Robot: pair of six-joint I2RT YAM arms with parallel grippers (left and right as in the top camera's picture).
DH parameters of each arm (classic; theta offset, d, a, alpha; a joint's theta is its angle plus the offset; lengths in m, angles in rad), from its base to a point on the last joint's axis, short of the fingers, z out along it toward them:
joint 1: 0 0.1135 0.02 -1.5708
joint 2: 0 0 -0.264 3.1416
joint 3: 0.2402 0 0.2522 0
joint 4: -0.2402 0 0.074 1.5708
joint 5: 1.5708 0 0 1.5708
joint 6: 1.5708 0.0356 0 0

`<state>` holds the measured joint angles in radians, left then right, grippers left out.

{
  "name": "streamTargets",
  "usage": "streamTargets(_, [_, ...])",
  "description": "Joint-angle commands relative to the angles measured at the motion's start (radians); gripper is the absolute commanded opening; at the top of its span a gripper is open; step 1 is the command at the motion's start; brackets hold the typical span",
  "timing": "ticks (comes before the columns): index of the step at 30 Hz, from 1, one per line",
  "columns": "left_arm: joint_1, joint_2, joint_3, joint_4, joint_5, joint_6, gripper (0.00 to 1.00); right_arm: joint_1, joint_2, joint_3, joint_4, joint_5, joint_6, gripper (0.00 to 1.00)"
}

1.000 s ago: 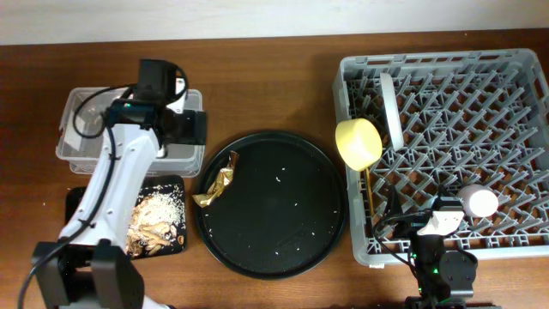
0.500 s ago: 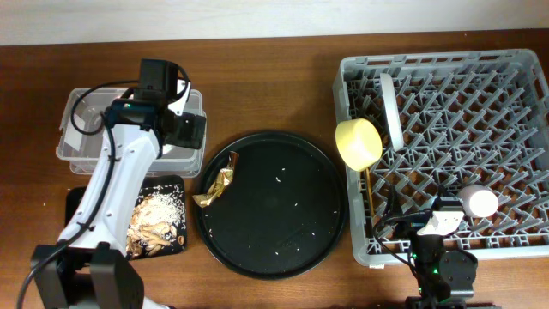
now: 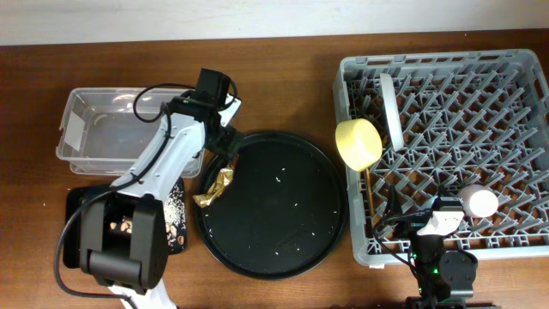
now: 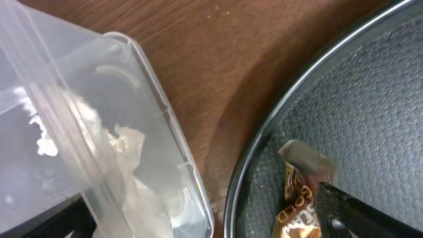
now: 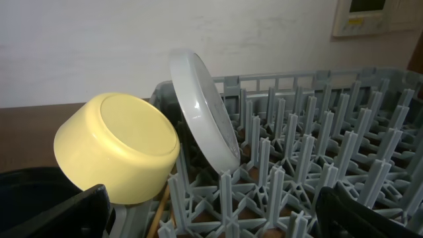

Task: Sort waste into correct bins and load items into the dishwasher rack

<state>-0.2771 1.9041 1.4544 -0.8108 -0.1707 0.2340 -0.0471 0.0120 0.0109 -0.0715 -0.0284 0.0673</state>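
My left gripper (image 3: pixel 225 144) is open and empty over the left rim of the round black tray. One of its fingers (image 4: pixel 357 213) is right beside the gold-brown foil wrapper (image 4: pixel 299 206), which lies on that tray (image 3: pixel 214 185). The clear tub (image 3: pixel 103 129) holds the white napkin (image 4: pixel 125 168). Food scraps (image 3: pixel 176 219) lie in the shallow black tray (image 3: pixel 79 204). The grey rack (image 3: pixel 480 112) holds the upright pale plate (image 3: pixel 391 107), the yellow bowl (image 3: pixel 358 142), the pink cup (image 3: pixel 479 202) and the chopsticks (image 3: pixel 366 193). My right gripper (image 3: pixel 433 225) is open and empty at the rack's front edge. The blue cup is out of view.
The large round black tray (image 3: pixel 283 215) carries a few white crumbs and sits between the bins and the rack. In the right wrist view the bowl (image 5: pixel 119 145) and the plate (image 5: pixel 201 109) lean among the rack's pegs (image 5: pixel 277 185). A wall runs behind the table.
My left arm has swung right, from above the clear tub to the left rim of the round tray beside the foil wrapper. The right arm has not moved.
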Motion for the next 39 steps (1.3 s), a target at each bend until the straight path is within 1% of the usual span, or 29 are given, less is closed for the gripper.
streamTargets(1, [-0.035, -0.057, 0.013, -0.060, -0.114, -0.086, 1.00, -0.006, -0.006, -0.005, -0.003, -0.005, -0.008, 0.98])
streamTargets(8, [-0.072, -0.186, 0.010, -0.071, -0.465, -0.139, 1.00, -0.006, -0.006, -0.005, -0.003, -0.005, -0.008, 0.98])
streamTargets(9, [-0.060, -0.186, 0.008, -0.052, -0.420, -0.203, 1.00, -0.006, -0.006, -0.005, -0.003, -0.005, -0.008, 0.98])
streamTargets(10, [-0.045, -0.184, 0.008, -0.034, -0.072, 0.093, 0.99, -0.006, -0.006, -0.005, -0.003, -0.005, -0.008, 0.98])
streamTargets(12, [0.005, -0.180, 0.008, -0.036, -0.469, -0.305, 1.00, -0.006, -0.006, -0.005, -0.003, -0.005, -0.008, 0.98])
streamTargets(13, [0.050, -0.175, 0.008, 0.004, 0.028, 0.158, 1.00, -0.006, -0.006, -0.005, -0.003, -0.005, -0.008, 0.98])
streamTargets(14, [0.068, -0.176, 0.008, -0.040, -0.100, 0.103, 1.00, -0.006, -0.006, -0.005, -0.003, -0.005, -0.008, 0.98])
streamTargets(15, [0.087, -0.166, 0.008, -0.029, -0.277, -0.233, 1.00, -0.006, -0.006, -0.005, -0.003, -0.005, -0.008, 0.98])
streamTargets(16, [0.095, -0.153, 0.007, -0.085, 0.071, 0.263, 1.00, -0.006, -0.006, -0.005, -0.003, -0.005, -0.008, 0.98])
streamTargets(17, [0.098, -0.151, 0.005, -0.073, -0.220, -0.117, 1.00, -0.006, -0.006, -0.005, -0.003, -0.005, -0.008, 0.98])
streamTargets(18, [0.096, -0.145, 0.005, -0.087, 0.036, 0.185, 1.00, -0.006, -0.006, -0.005, -0.003, -0.005, -0.008, 0.98])
streamTargets(20, [0.095, -0.136, 0.005, -0.039, 0.042, -0.051, 1.00, -0.006, -0.006, -0.005, -0.003, -0.005, -0.008, 0.98])
streamTargets(21, [0.072, -0.139, 0.007, -0.096, -0.238, 0.061, 1.00, -0.006, -0.006, -0.005, -0.003, -0.005, -0.008, 0.98])
streamTargets(22, [0.085, -0.139, 0.007, -0.113, -0.480, -0.368, 1.00, -0.006, -0.006, -0.005, -0.003, -0.005, -0.008, 0.98])
streamTargets(23, [0.090, -0.141, 0.007, -0.068, -0.224, -0.328, 1.00, -0.006, -0.006, -0.005, -0.003, -0.005, -0.008, 0.98])
streamTargets(24, [0.087, -0.140, 0.008, -0.086, 0.069, 0.267, 1.00, -0.006, -0.006, -0.005, -0.003, -0.005, -0.008, 0.98])
streamTargets(25, [0.096, -0.146, 0.008, -0.068, -0.345, -0.127, 1.00, -0.006, -0.006, -0.005, -0.003, -0.005, -0.008, 0.98])
streamTargets(26, [0.117, -0.149, 0.008, -0.084, -0.277, -0.466, 1.00, -0.006, -0.006, -0.005, -0.003, -0.005, -0.008, 0.98])
streamTargets(27, [0.116, -0.136, 0.011, -0.031, 0.030, 0.234, 1.00, -0.006, -0.006, -0.005, -0.003, -0.005, -0.008, 0.98])
streamTargets(28, [0.120, -0.136, 0.011, -0.020, -0.307, -0.148, 1.00, -0.007, -0.006, -0.005, -0.003, -0.005, -0.008, 0.98])
streamTargets(30, [0.130, -0.136, 0.007, -0.026, -0.163, -0.505, 1.00, -0.006, -0.006, -0.005, -0.003, -0.005, -0.008, 0.98])
streamTargets(31, [0.130, -0.136, 0.004, -0.025, -0.179, -0.487, 0.74, -0.006, -0.006, -0.005, -0.003, -0.005, -0.008, 0.98])
streamTargets(32, [0.132, -0.136, 0.004, -0.035, -0.182, -0.425, 0.00, -0.006, -0.006, -0.005, -0.003, -0.005, -0.008, 0.98])
streamTargets(33, [0.132, -0.136, 0.004, -0.036, -0.172, -0.396, 0.00, -0.006, -0.006, -0.005, -0.003, -0.005, -0.008, 0.98])
streamTargets(34, [0.132, -0.136, 0.004, -0.021, -0.172, -0.397, 0.81, -0.006, -0.006, -0.005, -0.003, -0.005, -0.008, 0.98])
streamTargets(36, [0.128, -0.136, 0.004, -0.042, -0.132, -0.346, 0.00, -0.006, -0.006, -0.005, -0.003, -0.005, -0.008, 0.98])
streamTargets(37, [0.128, -0.136, 0.004, -0.042, -0.138, -0.341, 0.00, -0.006, -0.006, -0.005, -0.003, -0.005, -0.008, 0.98])
streamTargets(38, [0.128, -0.136, 0.004, -0.020, -0.145, -0.342, 1.00, -0.006, -0.006, -0.005, -0.003, -0.005, -0.008, 0.98])
streamTargets(39, [0.128, -0.136, 0.004, -0.022, -0.132, -0.305, 0.00, -0.006, -0.006, -0.005, -0.003, -0.005, -0.008, 0.98])
